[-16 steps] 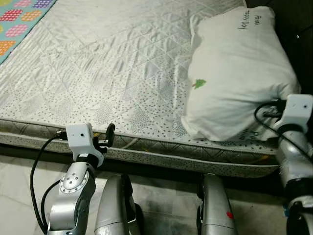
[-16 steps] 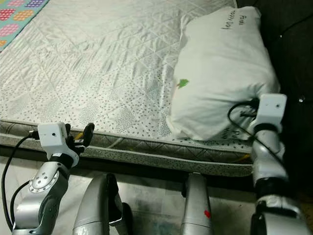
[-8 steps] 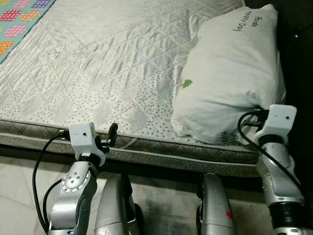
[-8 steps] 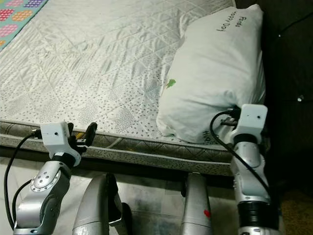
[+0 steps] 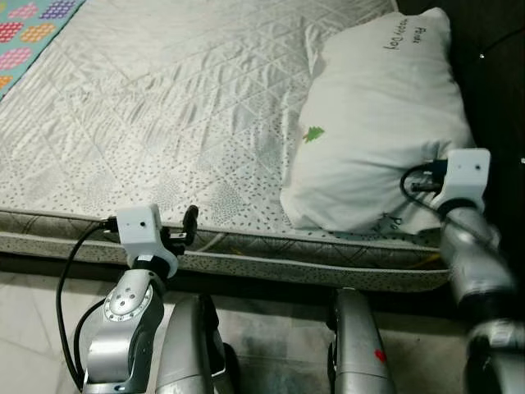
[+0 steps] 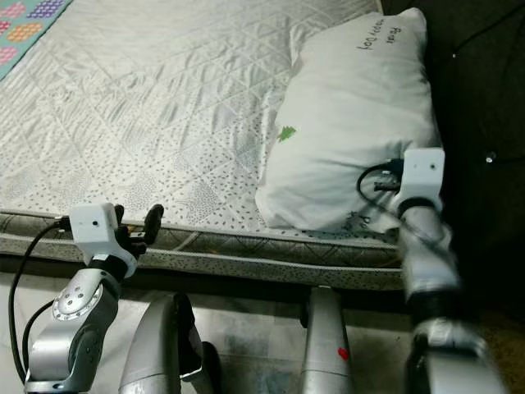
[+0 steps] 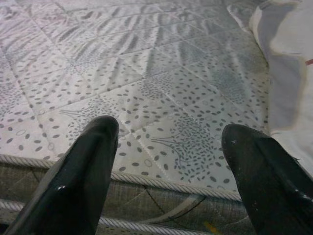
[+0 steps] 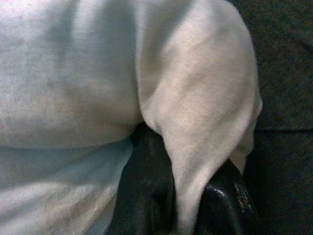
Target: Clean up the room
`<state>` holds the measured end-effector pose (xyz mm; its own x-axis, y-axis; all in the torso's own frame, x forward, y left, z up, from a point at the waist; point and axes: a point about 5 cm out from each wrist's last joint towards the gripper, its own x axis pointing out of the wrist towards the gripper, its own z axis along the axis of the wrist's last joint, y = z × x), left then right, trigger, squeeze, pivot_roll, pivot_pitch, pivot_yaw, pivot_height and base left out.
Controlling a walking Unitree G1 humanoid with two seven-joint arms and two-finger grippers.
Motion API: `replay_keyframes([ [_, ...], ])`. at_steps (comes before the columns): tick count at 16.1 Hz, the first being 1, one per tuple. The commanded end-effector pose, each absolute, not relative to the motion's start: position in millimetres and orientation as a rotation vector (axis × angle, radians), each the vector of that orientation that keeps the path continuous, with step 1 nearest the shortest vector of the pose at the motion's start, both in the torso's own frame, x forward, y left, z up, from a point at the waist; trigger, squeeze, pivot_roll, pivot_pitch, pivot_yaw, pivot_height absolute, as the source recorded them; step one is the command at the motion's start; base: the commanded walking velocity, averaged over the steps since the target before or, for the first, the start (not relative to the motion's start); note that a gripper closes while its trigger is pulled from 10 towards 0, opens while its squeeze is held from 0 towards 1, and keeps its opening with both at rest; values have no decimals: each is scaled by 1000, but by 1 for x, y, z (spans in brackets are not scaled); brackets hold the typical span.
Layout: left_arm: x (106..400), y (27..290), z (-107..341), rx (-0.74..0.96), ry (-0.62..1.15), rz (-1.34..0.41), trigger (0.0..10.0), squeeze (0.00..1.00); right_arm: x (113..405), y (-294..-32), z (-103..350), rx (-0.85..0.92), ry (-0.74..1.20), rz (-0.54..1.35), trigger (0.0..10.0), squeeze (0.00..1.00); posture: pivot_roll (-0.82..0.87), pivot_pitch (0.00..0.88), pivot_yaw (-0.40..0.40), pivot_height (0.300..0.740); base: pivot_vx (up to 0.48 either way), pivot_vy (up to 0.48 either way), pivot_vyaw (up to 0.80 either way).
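Right jaws (image 8: 181,196) were clamped on a fold at the near corner of the white pillow (image 5: 385,123); the wrist view showed fabric pinched between the two black fingers (image 8: 146,196), with the pillow bulging away beyond them. Over the last second the pillow was swung: first its near end was drawn inward and its far end tipped up toward the dark headboard side, then it came back slightly, and it now lay lengthwise along the right edge of the mattress (image 5: 164,98), its near end just short of the mattress's front border. The right wrist had travelled with it, inward and then out again. Judgement: the pillow was being straightened into its place at the bed's edge, and this part of the tidy-up looked close to done; release had not yet occurred. Left jaws (image 7: 166,161) stood wide apart and empty, hovering just off the front border of the mattress, well apart from the pillow, essentially unmoved. Beyond, a patterned mat (image 5: 25,33) showed at the far left corner.
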<state>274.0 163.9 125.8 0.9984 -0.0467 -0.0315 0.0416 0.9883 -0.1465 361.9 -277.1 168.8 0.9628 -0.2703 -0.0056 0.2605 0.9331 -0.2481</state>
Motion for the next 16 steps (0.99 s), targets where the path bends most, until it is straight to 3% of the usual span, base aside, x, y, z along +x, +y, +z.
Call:
replay_keyframes([
  [1,270,172,122,-135,53,-6,10000,0,367,-296,205,-280,-54,-325,0,0,-60,194,82,556,0,0,0],
  [7,271,172,123,-133,50,-6,10000,0,369,-334,247,-320,-109,-436,0,0,-58,193,84,556,0,0,0],
  [12,270,169,122,-136,52,-12,10000,0,372,-329,241,-313,-102,-401,0,0,-59,195,84,556,0,0,0],
  [16,269,170,121,-135,57,-11,10000,0,363,-327,208,-276,-73,-404,0,0,-57,194,83,556,0,0,0],
])
